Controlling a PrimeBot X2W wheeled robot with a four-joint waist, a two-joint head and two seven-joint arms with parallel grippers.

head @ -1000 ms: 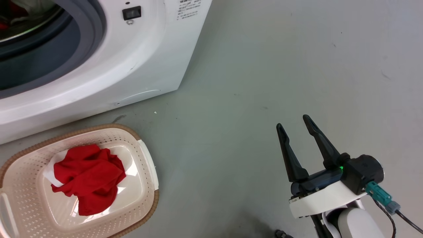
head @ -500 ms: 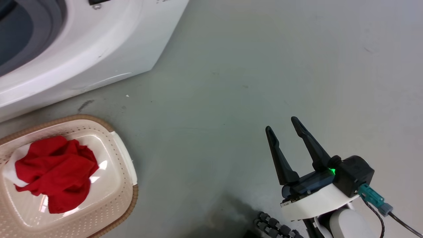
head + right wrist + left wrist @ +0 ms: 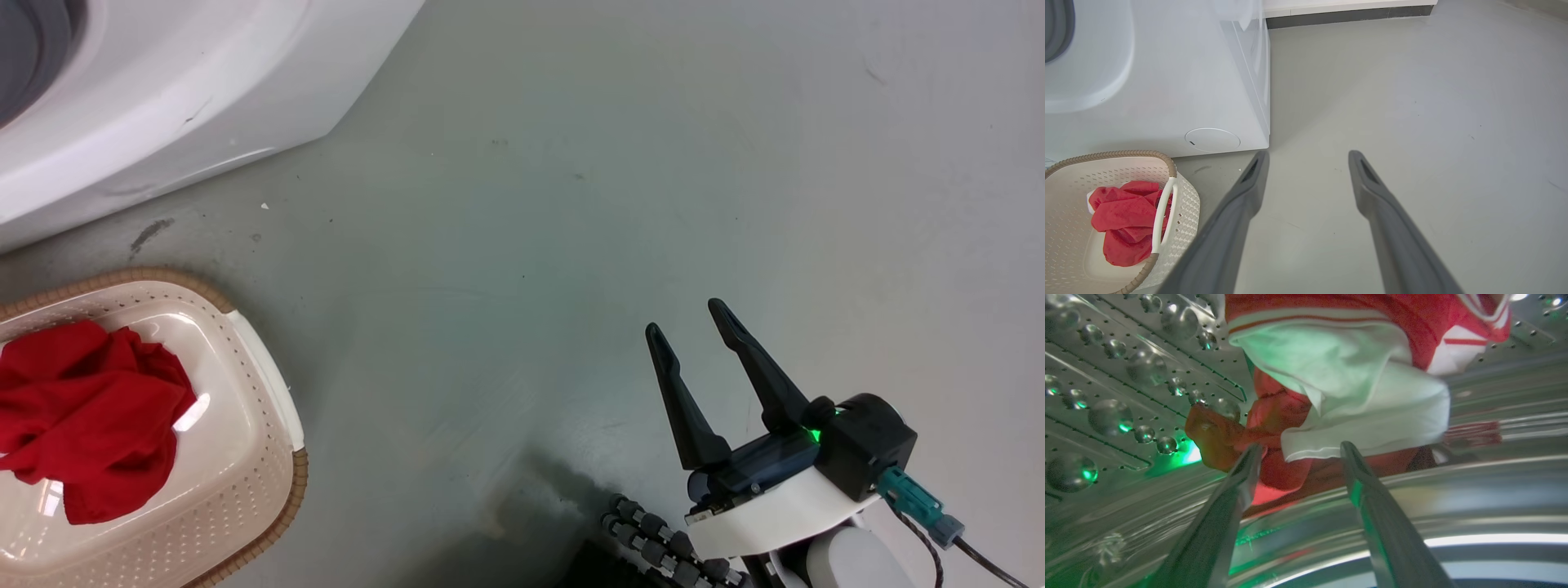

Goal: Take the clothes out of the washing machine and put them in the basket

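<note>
One red garment [image 3: 82, 416] is in the basket [image 3: 245, 457]; my view has swung; striped garment [image 3: 1347, 375] next, just ahead of my wide left tool [image 3: 1301, 446].

The floor [image 3: 522, 204] is smooth grey-green, paler and washed with light toward 2 o'clock in the head view. A dark scuff [image 3: 151, 235] and a white speck [image 3: 264, 206] lie at 10 o'clock, and a shadow [image 3: 526, 510] pools at 6 o'clock. In the right wrist view a dark skirting [image 3: 1347, 14] runs across 12 o'clock under a white wall [image 3: 1347, 5].
</note>
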